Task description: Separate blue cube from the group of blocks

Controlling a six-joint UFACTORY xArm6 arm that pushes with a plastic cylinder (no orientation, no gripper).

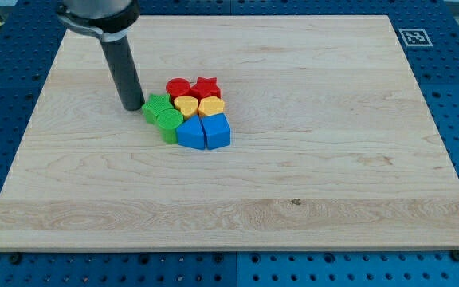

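Blue cube (217, 131) sits upright at the cluster's lower-right edge, seemingly touching neighbours

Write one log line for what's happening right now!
my tip: left of green star | blue cube: still in group, view's bottom right | step: not separated

Pale wooden board (293, 191) lies on blue table with holes (453, 64). Eight blocks sit packed together, a bit toward 10 o'clock from board middle. Red round block (178, 86) and red star (206, 86) at 12 o'clock of bunch. Yellow heart (186, 105) and yellow block (211, 107) in middle. Green star (156, 107) and green round block (169, 123) at 9 o'clock. Blue block (190, 134) and blue cube (217, 131) at 6 o'clock, touching. My tip (131, 108) rests at 9 o'clock of green star, just beside it.
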